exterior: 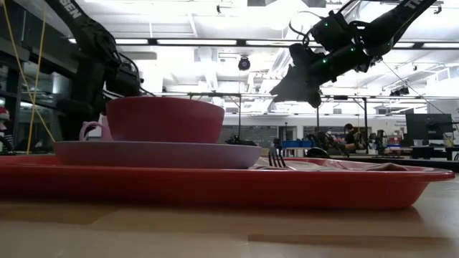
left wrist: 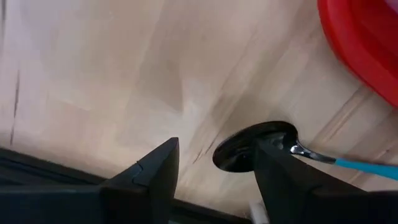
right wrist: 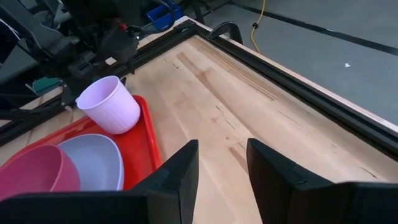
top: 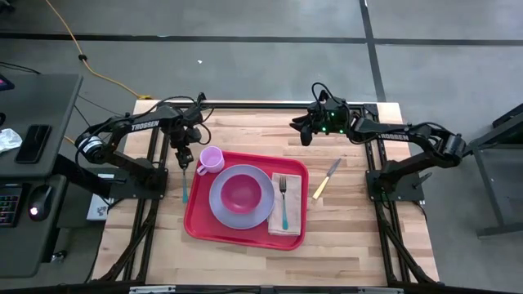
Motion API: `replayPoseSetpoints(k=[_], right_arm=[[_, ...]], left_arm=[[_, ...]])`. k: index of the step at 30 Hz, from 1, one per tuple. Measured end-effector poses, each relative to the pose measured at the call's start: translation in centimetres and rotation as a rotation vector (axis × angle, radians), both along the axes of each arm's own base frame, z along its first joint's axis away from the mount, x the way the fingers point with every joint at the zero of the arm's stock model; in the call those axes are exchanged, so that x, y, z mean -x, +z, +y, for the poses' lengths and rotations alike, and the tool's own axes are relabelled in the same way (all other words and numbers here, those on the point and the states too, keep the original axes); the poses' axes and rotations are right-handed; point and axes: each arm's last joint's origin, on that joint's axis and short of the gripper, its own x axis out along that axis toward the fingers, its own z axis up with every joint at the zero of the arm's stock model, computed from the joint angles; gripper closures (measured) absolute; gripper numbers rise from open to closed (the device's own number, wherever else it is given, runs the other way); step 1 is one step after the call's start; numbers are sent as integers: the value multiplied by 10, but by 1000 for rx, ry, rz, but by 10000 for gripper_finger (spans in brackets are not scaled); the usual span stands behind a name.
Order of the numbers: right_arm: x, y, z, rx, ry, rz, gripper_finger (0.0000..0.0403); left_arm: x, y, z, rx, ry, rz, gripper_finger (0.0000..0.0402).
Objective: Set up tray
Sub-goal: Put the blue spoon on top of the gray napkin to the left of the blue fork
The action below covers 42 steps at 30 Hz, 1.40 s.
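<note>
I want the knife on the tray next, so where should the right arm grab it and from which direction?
Grip the knife across its yellow handle, the thicker end nearest the tray. It lies flat and diagonal on bare wood, so the right gripper likely should descend from above, jaws turned crosswise to it.

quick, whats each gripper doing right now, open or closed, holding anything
Left gripper: open, empty, fingers straddling the spoon bowl on the table beside the tray.
Right gripper: open, empty, raised over the table's far edge.

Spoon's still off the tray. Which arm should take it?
Left, probably. The left gripper hangs open right over the spoon beside the tray; the right gripper sits across the table.
</note>
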Motion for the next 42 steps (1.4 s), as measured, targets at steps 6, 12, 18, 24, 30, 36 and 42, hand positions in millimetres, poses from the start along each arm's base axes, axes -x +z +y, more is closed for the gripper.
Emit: replayPoseSetpoints(k=[6, 12, 18, 24, 30, 36, 42], right_arm=[[0, 0, 1, -12, 13, -5, 289], [0, 0, 1, -12, 13, -6, 289], [0, 0, 1, -13, 13, -6, 289], [0, 0, 1, -13, 13, -6, 289], [0, 0, 1, -12, 13, -6, 289], [0, 0, 1, -12, 13, -6, 289], [0, 0, 1, -12, 13, -6, 289]], left_arm=[[6, -10, -7, 31, 1, 29, 172], [5, -11, -6, 19, 0, 17, 174], [4, -11, -5, 13, 0, 11, 220], [4, -11, -4, -1, 6, 12, 291], [3, -9, -4, -1, 8, -4, 366], [4, -10, -4, -1, 8, 4, 391], [4, -9, -4, -3, 10, 15, 393]])
